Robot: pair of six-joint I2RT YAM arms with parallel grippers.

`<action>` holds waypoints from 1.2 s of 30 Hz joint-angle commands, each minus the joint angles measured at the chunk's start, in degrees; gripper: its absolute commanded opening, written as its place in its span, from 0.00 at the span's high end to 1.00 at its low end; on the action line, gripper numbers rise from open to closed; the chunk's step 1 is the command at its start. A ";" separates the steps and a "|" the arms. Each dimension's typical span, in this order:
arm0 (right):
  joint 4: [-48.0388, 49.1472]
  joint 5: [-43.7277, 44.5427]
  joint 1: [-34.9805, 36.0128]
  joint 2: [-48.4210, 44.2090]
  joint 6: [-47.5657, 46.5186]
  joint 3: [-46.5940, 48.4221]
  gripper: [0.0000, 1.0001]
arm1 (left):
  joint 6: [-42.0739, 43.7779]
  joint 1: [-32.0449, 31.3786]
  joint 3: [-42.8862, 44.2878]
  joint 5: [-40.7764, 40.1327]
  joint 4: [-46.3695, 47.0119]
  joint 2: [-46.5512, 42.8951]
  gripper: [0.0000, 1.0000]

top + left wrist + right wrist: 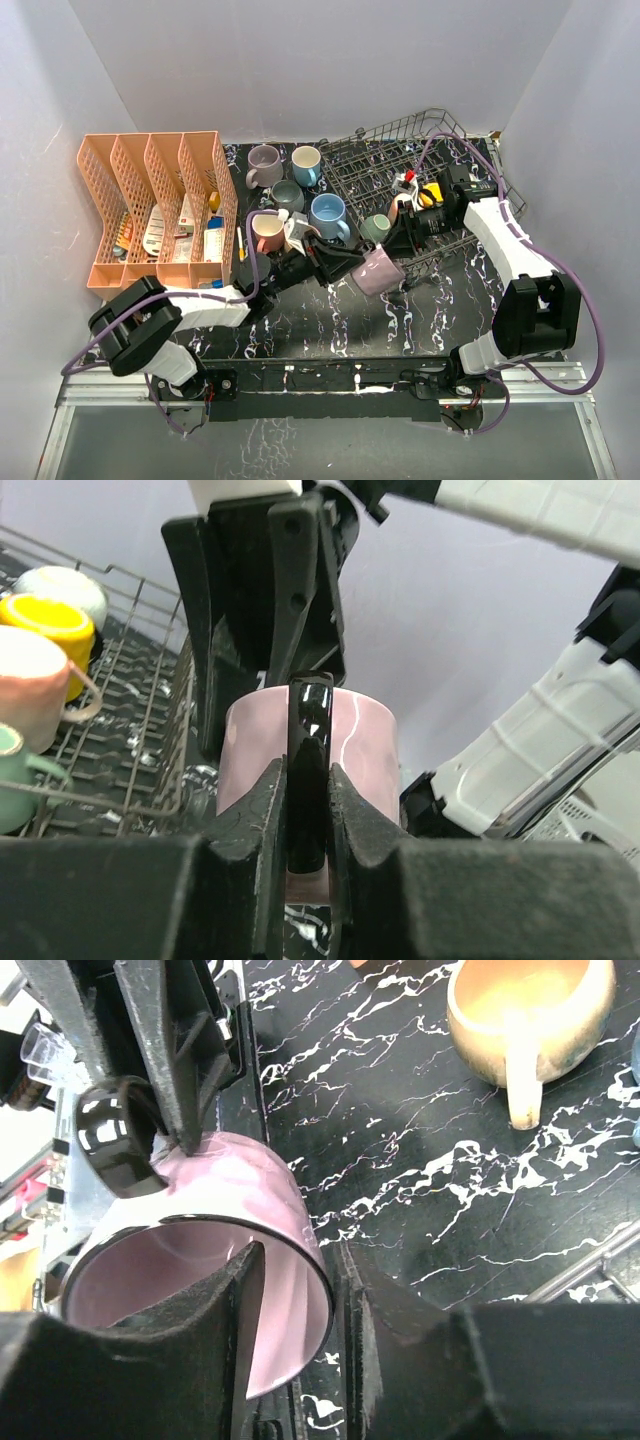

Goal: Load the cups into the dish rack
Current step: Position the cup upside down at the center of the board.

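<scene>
Glossy pink mug [378, 270] with a black handle hangs tilted at centre, off the table. Five mugs [287, 195] stand upright at 11 o'clock. The dark wire dish rack [400, 140] at 2 o'clock holds a green mug [376, 228] and a yellow mug [45, 620].

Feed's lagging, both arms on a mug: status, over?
Left gripper shut on mug handle. Right gripper straddles rim, grip unclear. Mug beside rack; cups crowd its near end.

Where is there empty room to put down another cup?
The front strip of table, on the near side of the held pink cup, is bare. The rack's far left corner looks bare too. It is crowded at the back, where cups bunch between the orange organiser and the rack.
</scene>
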 commanded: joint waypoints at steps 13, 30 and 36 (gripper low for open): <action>3.00 4.17 0.39 -6.71 -1.56 0.05 0.37 | 9.58 1.31 -2.72 0.46 -34.64 -25.96 1.00; 15.03 1.72 0.37 -14.33 -7.29 -10.84 0.37 | 25.12 1.38 31.87 0.16 -110.16 -17.68 1.00; 21.38 3.97 0.17 -16.60 -4.06 -16.20 0.37 | 27.84 1.45 43.03 -6.12 -127.79 -8.14 1.00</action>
